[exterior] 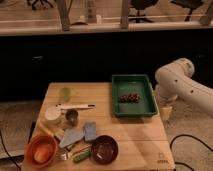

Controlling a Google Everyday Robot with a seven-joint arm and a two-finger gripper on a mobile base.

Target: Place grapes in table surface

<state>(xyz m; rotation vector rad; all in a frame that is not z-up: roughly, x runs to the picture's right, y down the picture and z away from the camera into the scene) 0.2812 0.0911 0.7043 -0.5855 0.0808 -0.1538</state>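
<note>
The grapes [129,97], a small dark brownish bunch, lie inside the green plastic tray [131,78] at the back right of the light wooden slatted table surface [132,136]. My white arm [176,80] comes in from the right. The gripper [164,112] hangs down just off the tray's right edge, beside the table's right side and to the right of the grapes. It holds nothing that I can see.
On the left half stand a maroon bowl [104,149], an orange bowl [41,151], a green cup [66,93], a white cup [52,114], a metal can [72,116], a blue-grey sponge [90,131] and a long utensil [75,106]. A dark counter front stands behind the table.
</note>
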